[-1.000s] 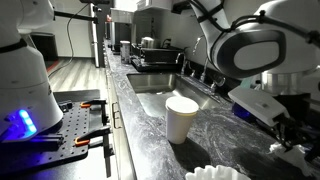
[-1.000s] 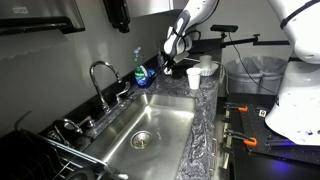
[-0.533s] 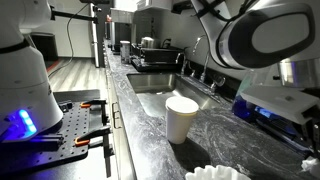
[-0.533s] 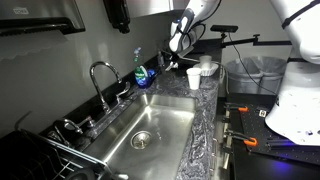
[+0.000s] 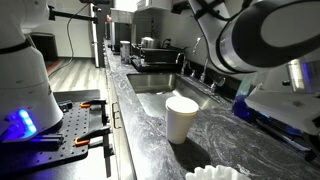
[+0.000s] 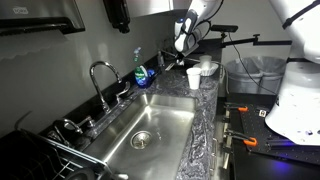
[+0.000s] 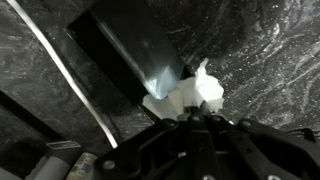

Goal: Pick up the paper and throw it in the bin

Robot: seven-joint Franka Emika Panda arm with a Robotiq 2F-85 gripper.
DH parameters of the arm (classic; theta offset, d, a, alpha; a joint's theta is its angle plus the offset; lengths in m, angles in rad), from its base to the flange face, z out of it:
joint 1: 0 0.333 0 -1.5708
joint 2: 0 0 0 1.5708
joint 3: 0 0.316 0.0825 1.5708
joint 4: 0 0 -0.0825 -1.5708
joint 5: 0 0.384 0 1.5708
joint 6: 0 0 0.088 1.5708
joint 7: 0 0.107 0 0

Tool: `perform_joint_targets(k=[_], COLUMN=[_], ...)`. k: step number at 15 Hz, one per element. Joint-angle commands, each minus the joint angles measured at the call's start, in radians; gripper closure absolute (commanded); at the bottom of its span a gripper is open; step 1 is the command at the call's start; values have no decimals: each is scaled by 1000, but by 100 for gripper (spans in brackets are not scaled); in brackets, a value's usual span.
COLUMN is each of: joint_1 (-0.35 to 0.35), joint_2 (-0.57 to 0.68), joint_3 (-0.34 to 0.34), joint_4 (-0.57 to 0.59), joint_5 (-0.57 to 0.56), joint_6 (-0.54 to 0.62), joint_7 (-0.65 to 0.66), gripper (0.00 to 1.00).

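Carrying step: fingers point(image 7: 200, 125) pinching the paper point(image 7: 185, 95), next it needs swinging over the bin point(image 6: 250, 72) at 3 o'clock.

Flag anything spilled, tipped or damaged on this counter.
Nothing stands out. The white cup stands upright on the counter, with no spill visible around it, and the sink shows no damage. The paper is crumpled, but it is simply the wad held in the gripper.
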Motion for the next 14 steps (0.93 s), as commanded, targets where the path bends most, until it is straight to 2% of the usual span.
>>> perform_joint_targets(k=[1,5,14], joint_1=[23,15,-37], joint_2=[1,36,119], joint_3=[-47,-69,-44], joint_4=[-12,4,54], joint_5=[-18,-7,73], joint_6=[-14,-18,-2], joint_7=[73,116,202], gripper=[100,100,100])
